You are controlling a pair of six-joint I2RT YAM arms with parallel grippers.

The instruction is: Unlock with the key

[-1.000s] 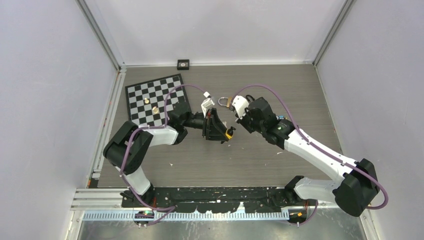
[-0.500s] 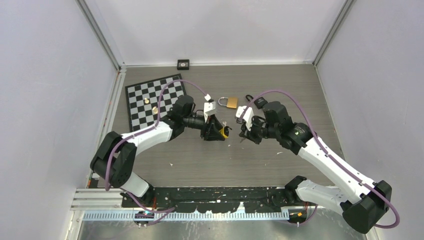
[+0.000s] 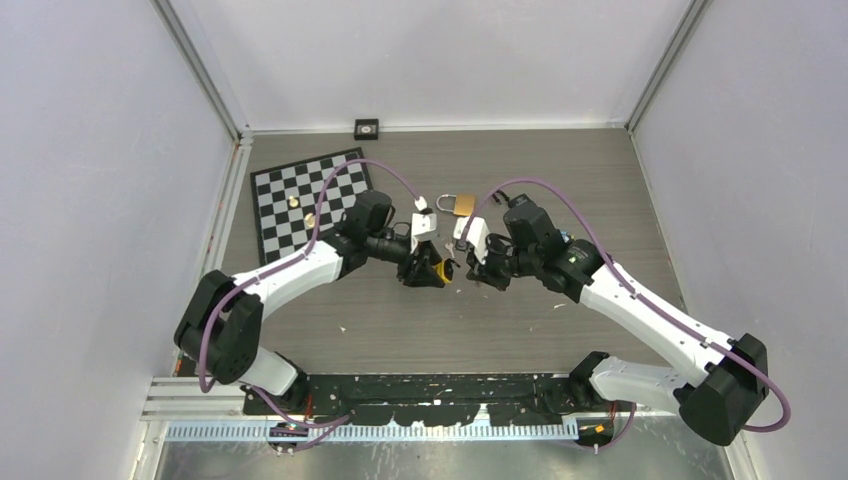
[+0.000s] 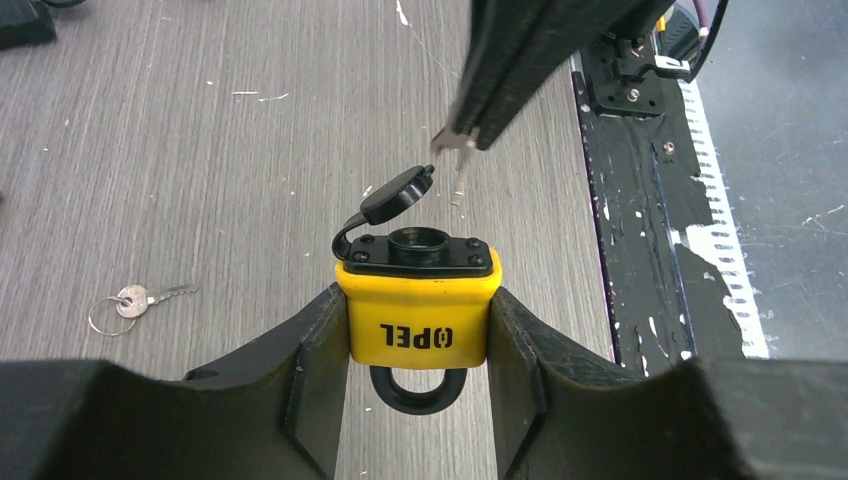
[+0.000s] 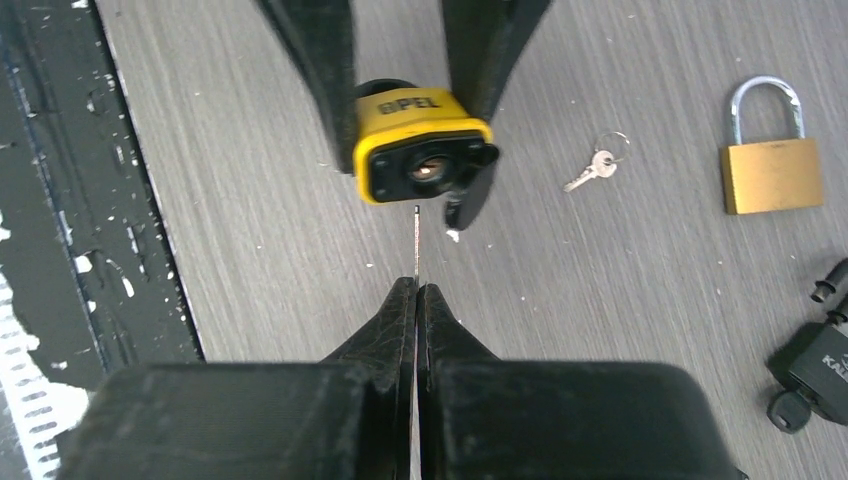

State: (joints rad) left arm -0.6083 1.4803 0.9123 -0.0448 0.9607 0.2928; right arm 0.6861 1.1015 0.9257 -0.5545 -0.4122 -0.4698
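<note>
- Clamps yellow padlock point(image 5: 420, 140) by its body in left gripper point(image 4: 416, 315), jaws about half spread, between the two arms, with dust cap point(image 4: 398, 195) swung aside and keyway point(image 5: 427, 169) facing the right arm.
- Pinches key point(image 5: 416, 235) in right gripper point(image 5: 416, 290), jaws fully closed, blade pointing along the gripper axis at the keyway, tip just short and slightly off centre.
- Calls for a straight advance along the blade axis, with wrists nose to nose.
</note>
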